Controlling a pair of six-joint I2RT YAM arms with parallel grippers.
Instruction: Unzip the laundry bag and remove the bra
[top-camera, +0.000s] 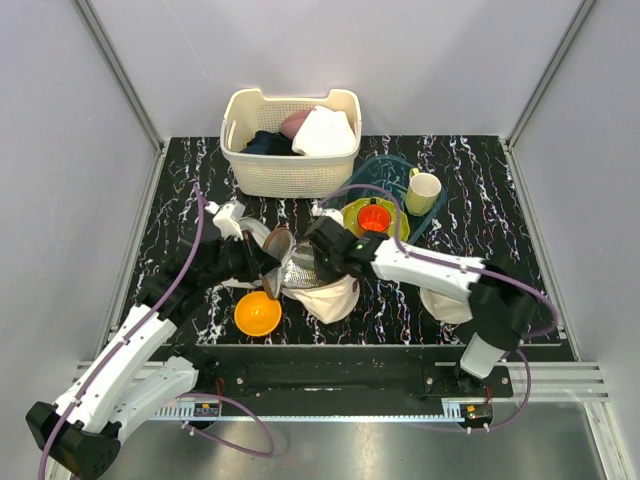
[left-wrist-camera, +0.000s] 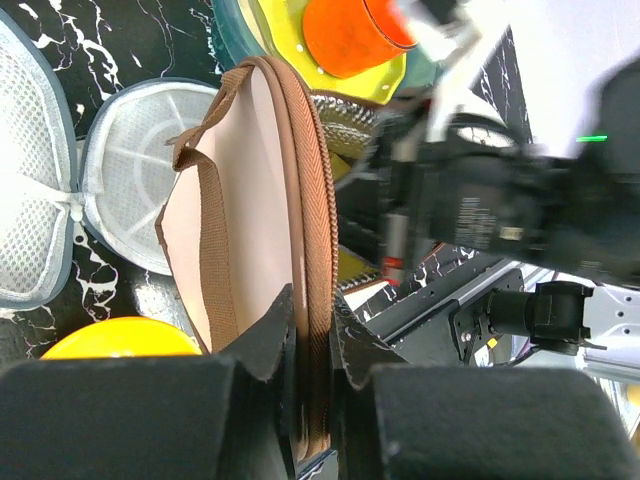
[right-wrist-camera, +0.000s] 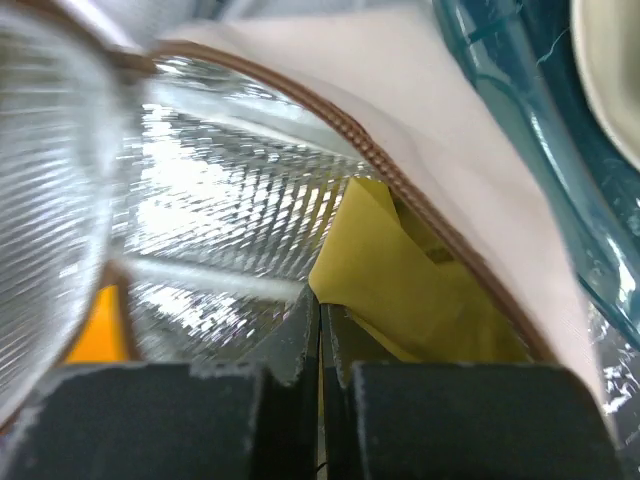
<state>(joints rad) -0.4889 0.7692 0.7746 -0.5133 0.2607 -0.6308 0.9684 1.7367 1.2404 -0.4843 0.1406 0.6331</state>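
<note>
The cream-beige laundry bag (top-camera: 335, 298) lies open mid-table, its silvery grey lining (right-wrist-camera: 230, 220) showing. My left gripper (top-camera: 272, 258) is shut on the brown zipper band (left-wrist-camera: 312, 200) of the bag's raised lid (left-wrist-camera: 250, 180) and holds it on edge. My right gripper (top-camera: 318, 264) reaches into the bag's mouth. In the right wrist view its jaws (right-wrist-camera: 322, 330) are shut on a fold of yellow fabric, the bra (right-wrist-camera: 400, 280), which lies inside the bag under the brown zipper rim (right-wrist-camera: 400, 180). The bra is hidden in the top view.
A white basket (top-camera: 290, 150) of clothes stands at the back. A teal tray (top-camera: 395, 172) holds a cream mug (top-camera: 423, 192) and an orange cup (top-camera: 374, 217) on a yellow plate. An orange bowl (top-camera: 257, 313) sits near the front. White mesh domes (left-wrist-camera: 130, 200) lie left of the bag.
</note>
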